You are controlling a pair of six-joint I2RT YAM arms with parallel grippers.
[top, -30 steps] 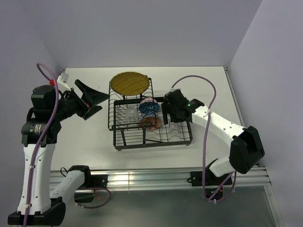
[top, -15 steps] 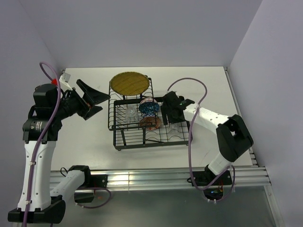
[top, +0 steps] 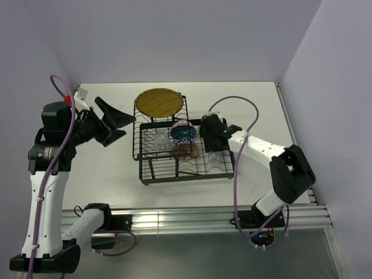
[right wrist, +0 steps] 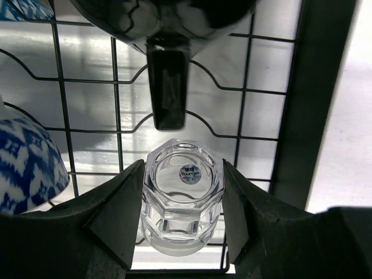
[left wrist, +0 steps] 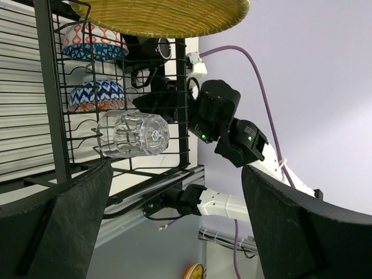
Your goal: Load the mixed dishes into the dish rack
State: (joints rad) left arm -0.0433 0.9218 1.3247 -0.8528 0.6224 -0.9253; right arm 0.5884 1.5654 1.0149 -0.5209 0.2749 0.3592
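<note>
Right gripper [right wrist: 182, 174]: clamped on a clear glass cup [right wrist: 182, 200], one finger [right wrist: 116, 221] against each flank.
Held cup, place: over the lower base of the dish rack [right wrist: 296, 99], at its right end. It is just inside the thick side bar, right of the small blue patterned bowl [right wrist: 23, 168] and close under the handle of the black mug [right wrist: 168, 14].
Held cup, heading: the eight-sided base, with a round sticker on it, faces the wrist camera, and the wider mouth points away toward the wire floor. The long axis runs from the camera into the rack, slightly tilted.
Held cup, contact with the wires: cannot tell, as the lower rim is hidden behind its own glass.
Left gripper [left wrist: 175, 168]: spread wide and holding nothing, raised off to the left of the rack and aimed at it.
Other glass cup [left wrist: 133, 135]: stands upside down in the rack, long axis upright.
Orange-red patterned bowl [left wrist: 93, 40]: sits beside the blue bowl in the slotted rows.
Round yellow plate [top: 158, 102]: at the far left end of the rack, its face showing to the overhead camera.
</note>
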